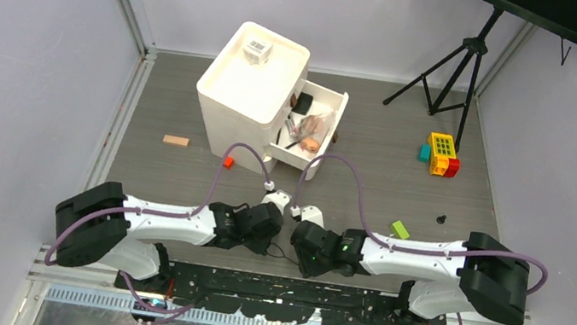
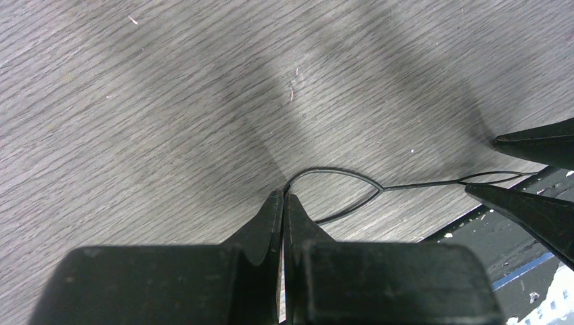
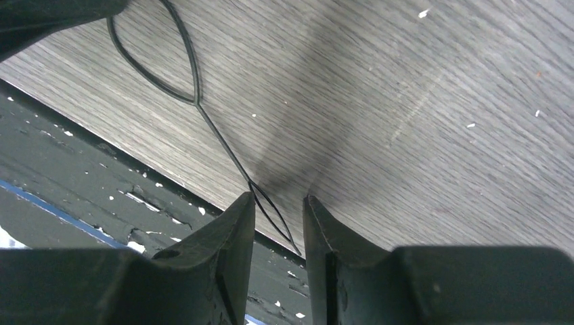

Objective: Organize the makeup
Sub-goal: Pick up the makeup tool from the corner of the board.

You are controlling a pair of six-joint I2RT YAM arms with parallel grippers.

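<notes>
A thin black band (image 2: 338,171) (image 3: 193,68) lies looped on the wood-grain table near its front edge. My left gripper (image 2: 284,196) (image 1: 269,241) is shut, pinching one end of the band at its tips. My right gripper (image 3: 279,198) (image 1: 301,255) is open, its fingers either side of the band's other end; it also shows at the right of the left wrist view (image 2: 479,164). Far back, the white cabinet (image 1: 250,79) has its drawer (image 1: 337,105) pulled out with makeup (image 1: 307,131) inside. A clear barcoded box (image 1: 257,50) sits on top.
Yellow, red and green toy blocks (image 1: 441,155) lie at the right, a green block (image 1: 401,228) nearer, a red cube (image 1: 227,162) and a wooden block (image 1: 176,141) by the cabinet. A tripod (image 1: 464,59) stands at the back right. The black base rail (image 1: 284,287) borders the table's front edge.
</notes>
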